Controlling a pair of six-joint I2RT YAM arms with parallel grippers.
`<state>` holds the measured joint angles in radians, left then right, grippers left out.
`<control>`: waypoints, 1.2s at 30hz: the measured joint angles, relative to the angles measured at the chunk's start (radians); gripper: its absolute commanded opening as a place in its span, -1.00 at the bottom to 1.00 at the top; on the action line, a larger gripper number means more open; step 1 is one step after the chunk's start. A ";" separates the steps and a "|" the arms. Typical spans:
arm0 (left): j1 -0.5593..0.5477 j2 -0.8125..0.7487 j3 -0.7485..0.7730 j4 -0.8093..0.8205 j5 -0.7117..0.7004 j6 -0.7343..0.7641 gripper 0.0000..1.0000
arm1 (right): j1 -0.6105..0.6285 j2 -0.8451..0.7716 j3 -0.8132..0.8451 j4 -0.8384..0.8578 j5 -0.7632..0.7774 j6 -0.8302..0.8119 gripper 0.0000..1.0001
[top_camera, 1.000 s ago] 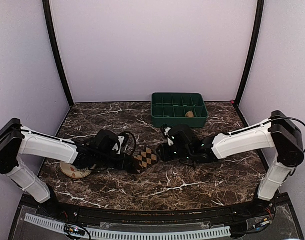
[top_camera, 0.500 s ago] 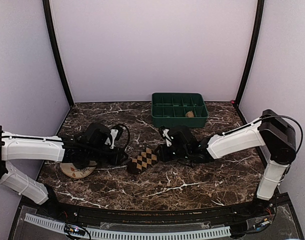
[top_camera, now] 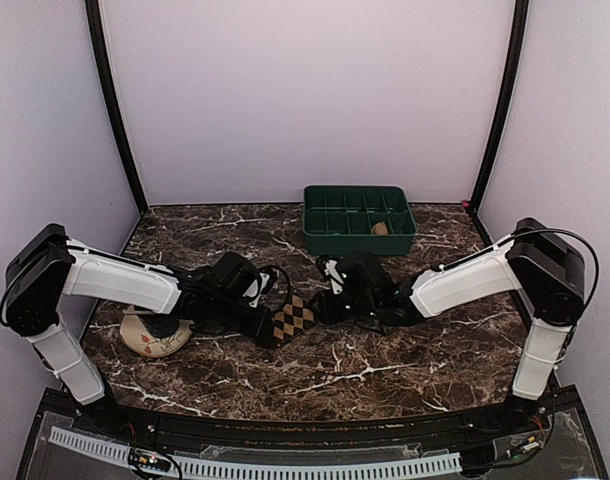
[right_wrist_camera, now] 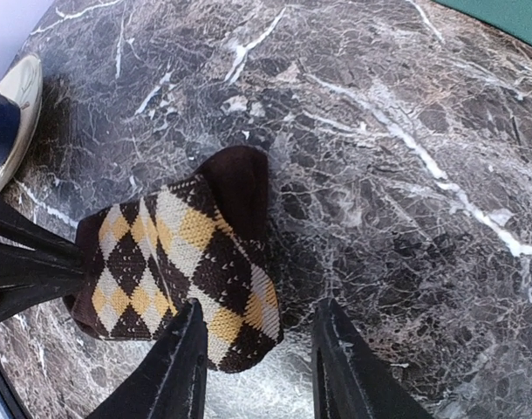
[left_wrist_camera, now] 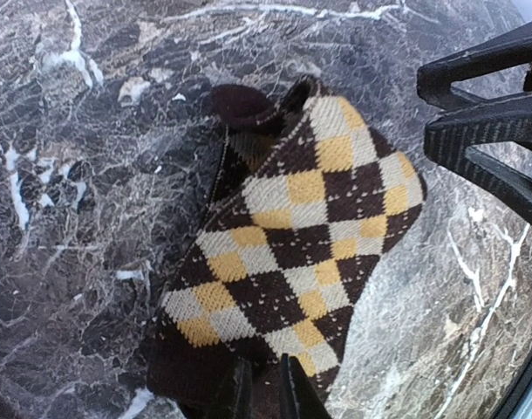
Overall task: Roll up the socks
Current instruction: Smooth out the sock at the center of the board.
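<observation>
The sock [top_camera: 294,318] lies on the table [top_camera: 385,370] between the two grippers. The left gripper [left_wrist_camera: 264,377], which stood farther left half a second ago, has come back in. It seems pinched shut on the sock's near edge, which the wrist view cuts off. The right gripper [right_wrist_camera: 260,307] stands open, with the sock's far corner against one finger.

Jaws of the right gripper [right_wrist_camera: 262,314] stand apart over the marble table [right_wrist_camera: 405,175]. The checked sock [right_wrist_camera: 174,257] lies bunched just ahead of them, its near corner poking into the gap beside one finger. At its far end are dark prongs, the left gripper [right_wrist_camera: 70,266], seemingly pinching it. Beyond that, the rim of a cream dish [right_wrist_camera: 17,92].
</observation>
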<state>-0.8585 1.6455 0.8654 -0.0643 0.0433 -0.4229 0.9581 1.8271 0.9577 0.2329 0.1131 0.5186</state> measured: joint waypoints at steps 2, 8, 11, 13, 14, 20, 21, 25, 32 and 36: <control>-0.002 0.015 0.000 0.004 0.000 0.001 -0.75 | -0.001 0.006 0.000 0.000 -0.009 -0.004 -0.26; -0.005 0.048 0.000 0.002 -0.002 0.004 -0.80 | -0.003 0.027 0.009 -0.008 -0.025 -0.015 -0.25; -0.010 0.054 0.000 -0.009 -0.008 0.004 -0.82 | -0.003 0.035 0.022 -0.011 -0.028 -0.023 -0.25; -0.011 0.055 0.002 -0.020 -0.010 0.004 -0.82 | -0.003 0.035 0.022 -0.009 -0.026 -0.027 -0.24; -0.011 0.055 0.003 -0.023 -0.011 0.004 -0.83 | -0.003 0.034 0.018 -0.005 -0.023 -0.029 -0.24; -0.015 0.058 0.013 -0.053 -0.019 0.004 -0.86 | -0.003 0.027 -0.016 -0.002 -0.006 -0.053 -0.23; -0.015 0.060 0.016 -0.057 -0.021 0.004 -0.86 | -0.003 0.027 -0.016 -0.002 -0.005 -0.059 -0.24; -0.015 0.062 0.019 -0.066 -0.026 0.004 -0.86 | -0.003 0.027 -0.004 -0.008 -0.005 -0.082 -0.24; -0.017 0.062 0.023 -0.079 -0.030 0.005 -0.87 | -0.003 0.048 0.097 -0.012 -0.008 -0.125 -0.24; -0.017 0.063 0.029 -0.093 -0.031 0.005 -0.87 | -0.003 0.083 0.130 -0.014 -0.017 -0.137 -0.25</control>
<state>-0.8753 1.7084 0.8944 -0.1574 0.0120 -0.4179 0.9554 1.9099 1.0882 0.2188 0.0959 0.3813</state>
